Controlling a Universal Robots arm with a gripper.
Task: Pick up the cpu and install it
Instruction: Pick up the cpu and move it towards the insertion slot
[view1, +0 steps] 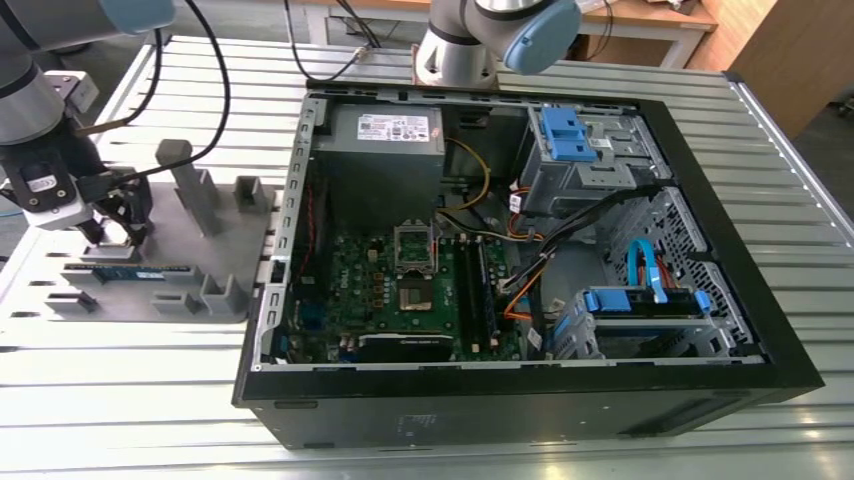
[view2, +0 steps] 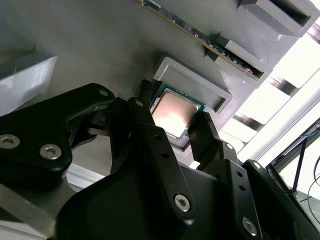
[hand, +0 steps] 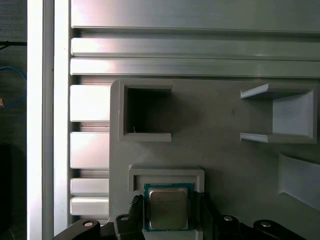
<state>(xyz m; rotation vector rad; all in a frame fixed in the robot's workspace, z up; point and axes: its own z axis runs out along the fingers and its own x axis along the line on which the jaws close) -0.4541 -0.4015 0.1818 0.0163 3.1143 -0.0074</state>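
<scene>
The cpu (hand: 167, 209) has a smooth, shiny silver-grey metal top on a green board rim. The fixture plate (hand: 225, 165) looks like matt grey plastic. The claw (view1: 115, 233) is black with a dull sheen and bright metal screws (view2: 182, 201). The worktop (hand: 200, 20) is ribbed, glossy bare metal.

The exterior view looks down steeply from well back over the slatted table (view1: 801, 180), computer case (view1: 534, 400) central, fixture plate (view1: 200, 250) by the table's edge at the exterior view's left, while both wrist views hang close over that plate (first square-on, second slanting), sharing the cpu (hand: 167, 207).
</scene>
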